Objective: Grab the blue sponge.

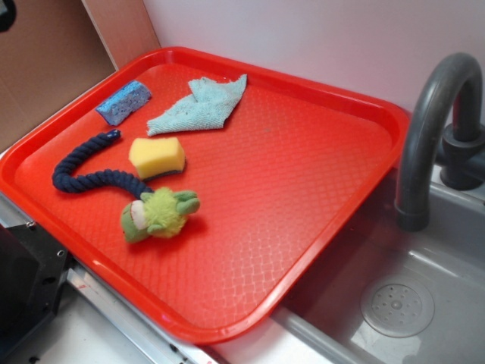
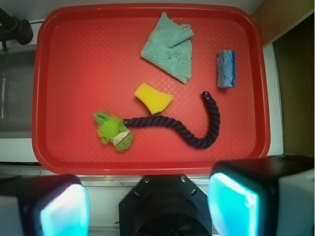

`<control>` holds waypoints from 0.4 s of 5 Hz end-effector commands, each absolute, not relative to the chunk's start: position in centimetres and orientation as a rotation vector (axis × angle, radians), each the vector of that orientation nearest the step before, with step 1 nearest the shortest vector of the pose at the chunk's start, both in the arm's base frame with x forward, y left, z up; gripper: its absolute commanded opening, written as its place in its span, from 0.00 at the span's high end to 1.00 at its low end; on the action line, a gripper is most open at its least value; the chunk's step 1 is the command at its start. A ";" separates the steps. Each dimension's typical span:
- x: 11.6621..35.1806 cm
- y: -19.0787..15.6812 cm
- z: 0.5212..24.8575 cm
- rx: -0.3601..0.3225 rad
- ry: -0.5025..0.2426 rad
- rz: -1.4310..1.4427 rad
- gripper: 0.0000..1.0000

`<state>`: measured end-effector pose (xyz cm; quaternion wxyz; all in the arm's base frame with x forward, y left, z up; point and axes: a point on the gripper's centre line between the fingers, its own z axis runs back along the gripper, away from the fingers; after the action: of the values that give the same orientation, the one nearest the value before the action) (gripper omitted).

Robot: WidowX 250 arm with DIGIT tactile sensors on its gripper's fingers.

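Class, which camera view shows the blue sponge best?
The wrist view: it looks straight down on the blue sponge, showing its whole rectangular top, apart from the teal cloth. The exterior view shows the sponge slanted, near the tray's far corner.

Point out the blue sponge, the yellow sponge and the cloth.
blue sponge (image 1: 123, 102), exterior view, middle of its top face
yellow sponge (image 2: 153, 98), wrist view, centre of its top
cloth (image 1: 200, 107), exterior view, middle of the fabric

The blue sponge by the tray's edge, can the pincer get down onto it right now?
Probably yes. The blue sponge lies flat and alone on the red tray, apart from the teal cloth and the rope. The pincer looks open above the tray.
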<state>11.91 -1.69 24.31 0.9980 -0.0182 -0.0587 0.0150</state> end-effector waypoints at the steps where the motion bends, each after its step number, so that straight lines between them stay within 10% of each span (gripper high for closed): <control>1: 11.9 -1.7 24.3 -0.037 -0.117 0.030 0.00; 2: 14.4 0.0 23.9 -0.051 -0.219 0.278 0.00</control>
<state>14.23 -0.01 23.39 0.9856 -0.0215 -0.0977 0.1363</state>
